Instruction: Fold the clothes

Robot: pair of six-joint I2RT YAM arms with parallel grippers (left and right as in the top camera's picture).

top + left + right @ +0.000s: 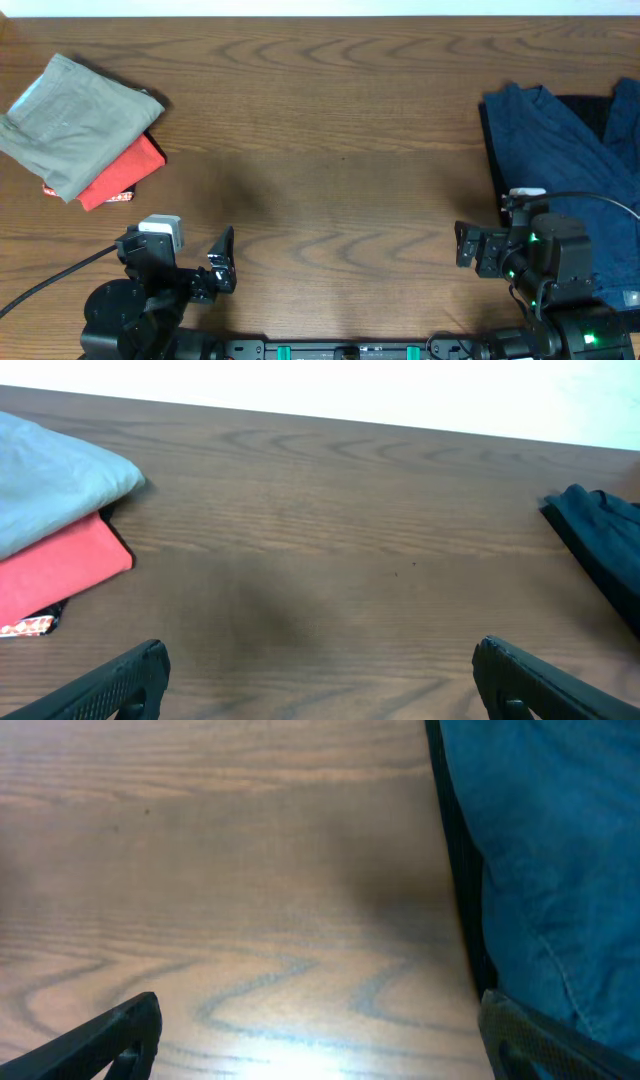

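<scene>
1. i count two piles of clothes on the bench [340,130], one at each end, well apart, with bare wood between them.
2. in the far left corner there is one pair of light grey-blue trousers [75,120], folded. it lies on top of one red t-shirt [125,178], also folded flat. the shirt sticks out from under the trousers toward the near edge.
3. one small red-and-white patterned scrap [50,189] shows at the shirt's left corner. it is too small for me to say what it is.
4. along the right edge lies the blue denim [560,160], loose and rumpled, not folded, and it runs out of view on the right. a darker strip shows among its folds toward the far edge. i cannot tell whether this is one garment or more.
5. i have two arms, both at the near edge, one toward each near corner.
6. the left gripper [320,655] hangs over bare wood with its two fingers spread wide and nothing between them. from its wrist view the trousers and shirt lie off to the far left and the denim to the far right, and it touches neither.
7. the right gripper [318,1010] is also spread wide and empty. its left finger is over bare wood, and its right finger [540,1040] is over the denim's left border. i cannot tell whether that finger touches the cloth.
</scene>
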